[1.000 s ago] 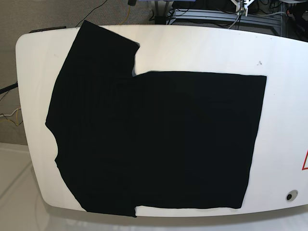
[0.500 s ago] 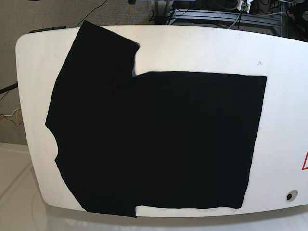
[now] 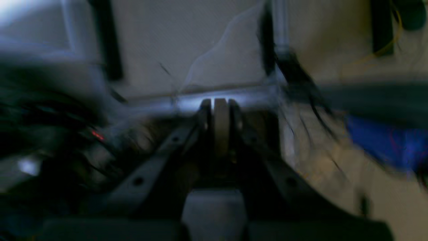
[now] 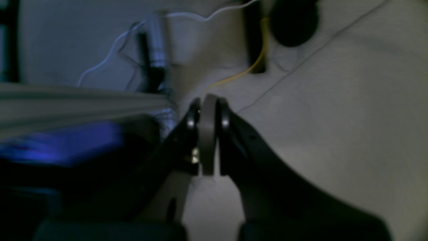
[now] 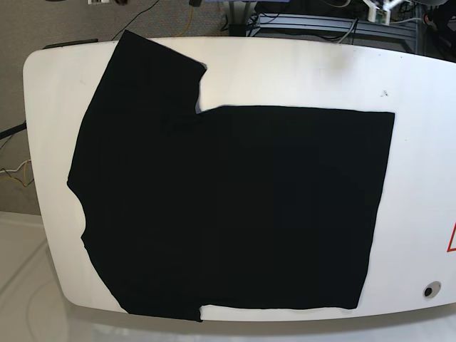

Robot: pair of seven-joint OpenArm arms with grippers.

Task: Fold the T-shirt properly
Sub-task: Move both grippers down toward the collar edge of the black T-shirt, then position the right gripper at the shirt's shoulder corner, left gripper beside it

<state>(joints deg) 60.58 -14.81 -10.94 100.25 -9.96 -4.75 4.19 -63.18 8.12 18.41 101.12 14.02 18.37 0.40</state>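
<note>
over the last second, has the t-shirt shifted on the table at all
No. The T-shirt lies flat in the same spot: its hem edge keeps the same gap to the table rim and to the small hole near the corner.

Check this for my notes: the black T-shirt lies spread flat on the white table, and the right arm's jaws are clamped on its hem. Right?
Not quite. The T-shirt does lie spread flat on the white table, but the right gripper holds nothing: the right wrist view shows its jaws shut on themselves, away from the cloth.

White table, grey floor — yellow cable
</note>
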